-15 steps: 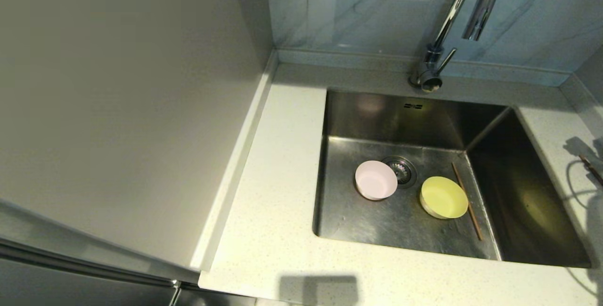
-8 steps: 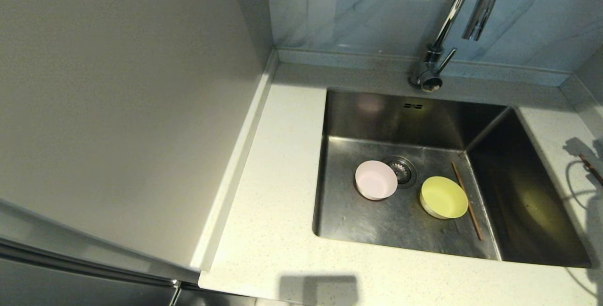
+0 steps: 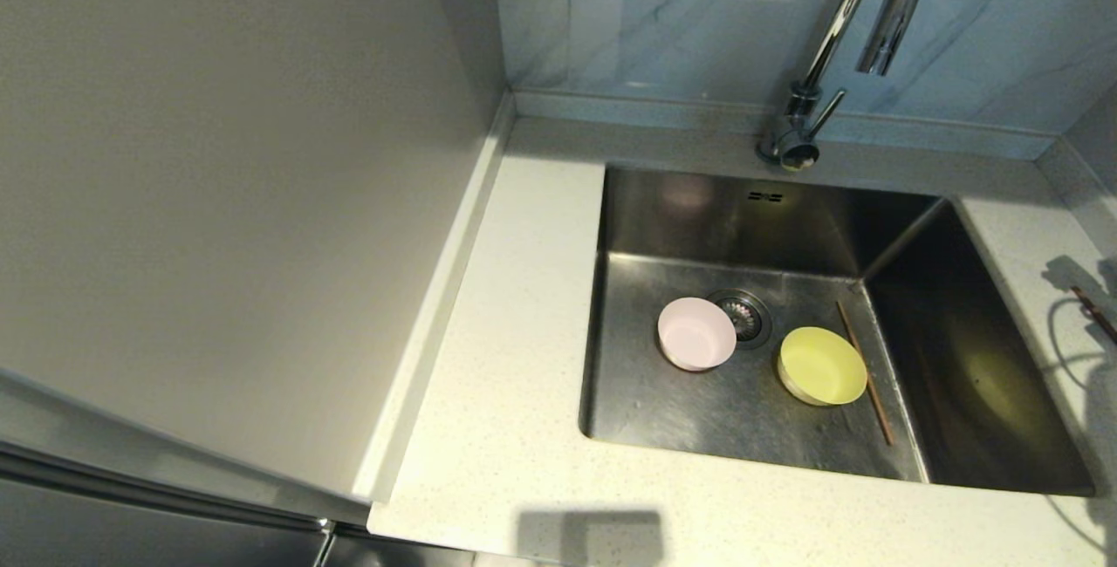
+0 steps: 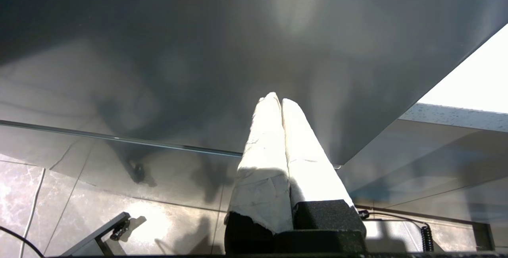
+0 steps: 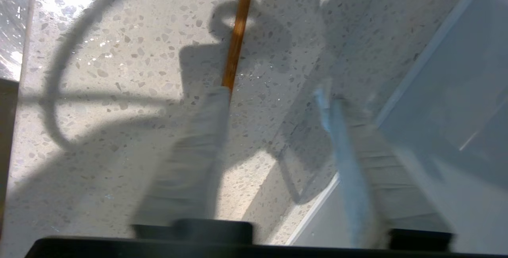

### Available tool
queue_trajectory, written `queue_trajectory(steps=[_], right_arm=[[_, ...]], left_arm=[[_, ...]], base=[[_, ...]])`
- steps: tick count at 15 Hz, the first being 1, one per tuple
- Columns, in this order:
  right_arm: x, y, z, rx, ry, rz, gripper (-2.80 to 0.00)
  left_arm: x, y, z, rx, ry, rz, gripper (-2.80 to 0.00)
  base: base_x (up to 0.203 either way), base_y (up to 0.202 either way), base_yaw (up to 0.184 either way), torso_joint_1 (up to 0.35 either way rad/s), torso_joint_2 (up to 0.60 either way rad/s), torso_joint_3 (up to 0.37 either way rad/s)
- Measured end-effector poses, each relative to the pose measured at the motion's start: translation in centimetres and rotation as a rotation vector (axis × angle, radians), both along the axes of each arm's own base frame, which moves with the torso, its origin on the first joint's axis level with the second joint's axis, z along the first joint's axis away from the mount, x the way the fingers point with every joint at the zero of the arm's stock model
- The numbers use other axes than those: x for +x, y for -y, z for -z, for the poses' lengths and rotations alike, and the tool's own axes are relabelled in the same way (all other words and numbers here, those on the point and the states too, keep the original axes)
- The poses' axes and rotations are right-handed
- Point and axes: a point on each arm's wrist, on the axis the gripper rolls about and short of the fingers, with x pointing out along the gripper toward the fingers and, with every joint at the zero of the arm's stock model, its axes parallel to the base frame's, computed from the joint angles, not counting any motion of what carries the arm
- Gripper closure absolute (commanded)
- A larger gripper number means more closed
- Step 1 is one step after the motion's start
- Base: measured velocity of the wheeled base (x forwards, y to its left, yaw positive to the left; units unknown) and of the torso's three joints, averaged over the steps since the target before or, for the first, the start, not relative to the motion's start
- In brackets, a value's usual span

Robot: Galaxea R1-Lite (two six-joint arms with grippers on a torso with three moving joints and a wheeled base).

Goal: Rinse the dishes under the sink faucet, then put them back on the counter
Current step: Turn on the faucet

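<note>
Right gripper fingers now spread over the counter right of the sink, chopstick released there; left gripper closed, parked; second chopstick, pink bowl, yellow-green bowl remain in-basin.

Sink set into the table, faucet behind it at the back edge. In the sink: one bowl touching the drain on its left; second bowl right of the drain; one chopstick just right of that bowl. Second chopstick on the table right of the sink.
</note>
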Motion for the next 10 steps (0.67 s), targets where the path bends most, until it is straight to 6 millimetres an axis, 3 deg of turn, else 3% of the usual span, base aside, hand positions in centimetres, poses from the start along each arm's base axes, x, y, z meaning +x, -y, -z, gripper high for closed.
queue_trajectory(steps=[10], right_arm=[[0.6,0.1,1.3,0.146,-0.008,-0.018,-2.80]], left_arm=[[0.0,0.0,0.0,0.000,0.000,0.001,0.00]], base=[[0.000,0.000,0.000,0.000,0.00,0.000]])
